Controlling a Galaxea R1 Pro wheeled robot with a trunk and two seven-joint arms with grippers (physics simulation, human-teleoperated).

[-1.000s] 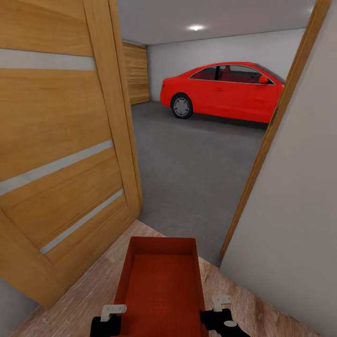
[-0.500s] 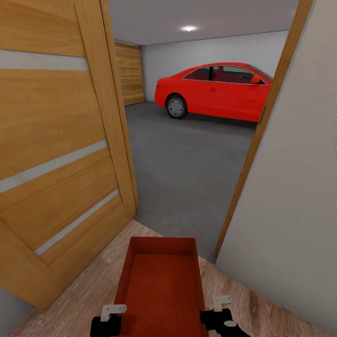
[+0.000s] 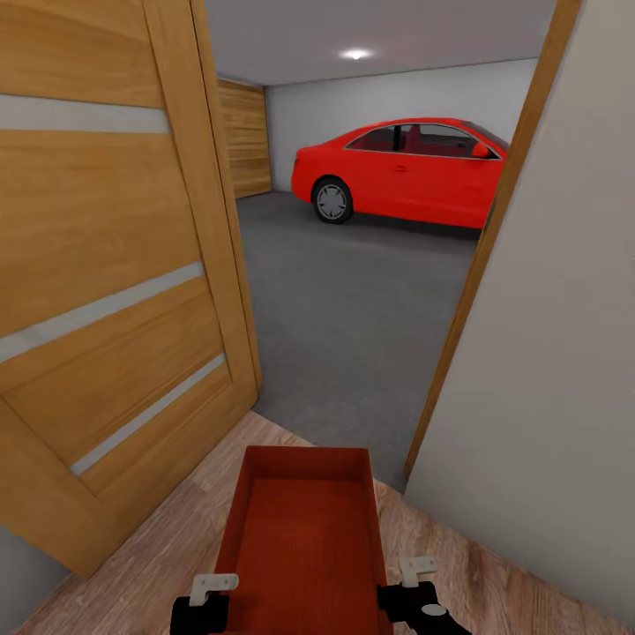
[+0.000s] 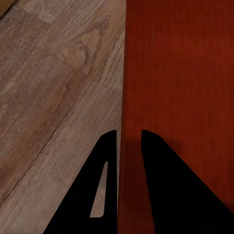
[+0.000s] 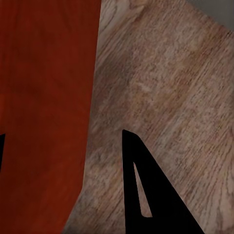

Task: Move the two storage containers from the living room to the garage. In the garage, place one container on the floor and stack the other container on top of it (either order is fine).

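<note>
While the robot faces the open door (image 3: pixel 115 291), the tub (image 3: pixel 304 538) sits low and centred above wood floor (image 3: pixel 168 564), left end effector (image 4: pixel 127 141) clenched on a side wall and right end effector wide open around the other. Car (image 3: pixel 397 172) stands on concrete (image 3: pixel 353 309) beyond.

No readable text, label, brand, number or sign appears on anything.

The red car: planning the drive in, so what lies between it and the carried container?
In the head view, past the storage container comes a short strip of wood-plank floor, then bare grey concrete floor up to the red car.
</note>
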